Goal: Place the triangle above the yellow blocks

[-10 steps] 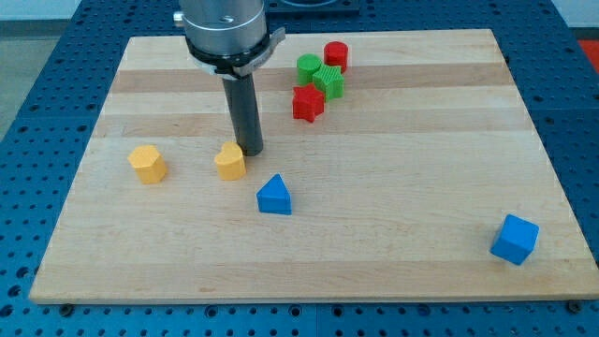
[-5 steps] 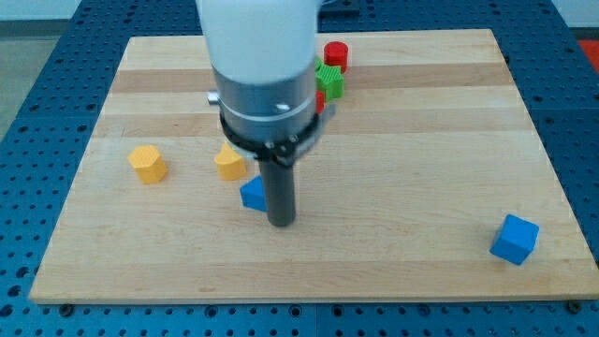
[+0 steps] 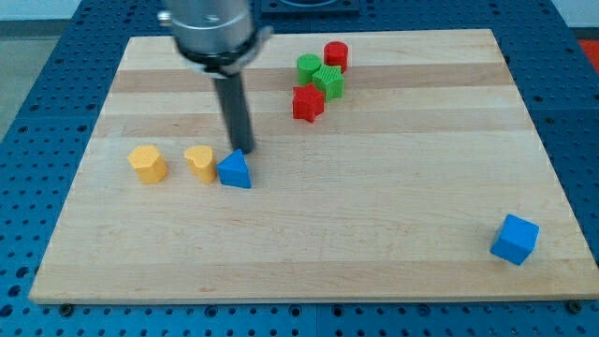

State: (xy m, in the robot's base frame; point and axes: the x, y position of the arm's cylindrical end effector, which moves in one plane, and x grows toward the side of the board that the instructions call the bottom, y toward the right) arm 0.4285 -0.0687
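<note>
The blue triangle (image 3: 235, 170) is taken as the landmark. It lies on the wooden tabletop (image 3: 393, 234), touching or just beside a yellow block (image 3: 199, 162) on its left; a second yellow block (image 3: 148, 163) sits further left, apart from the first. The triangle is thus found in line with the yellow pair, not above them, so the task is judged unfinished.

The tool is a plain rod with nothing to open or close, and nothing is held by it. My tip (image 3: 242, 151) is seen just above the triangle, toward the view's top, touching it or nearly so.

From this position a risk is judged: a push applied here would send the triangle toward the view's bottom, away from its goal. If the triangle is pushed leftward, the nearer yellow block is likely to be dragged along and the pair scattered.

Well above and to the right of the triangle, a red star-like block (image 3: 307, 103), two green blocks (image 3: 320, 75) and a red cylinder (image 3: 336, 56) are clustered. A blue cube (image 3: 515, 239) lies far to the lower right.
</note>
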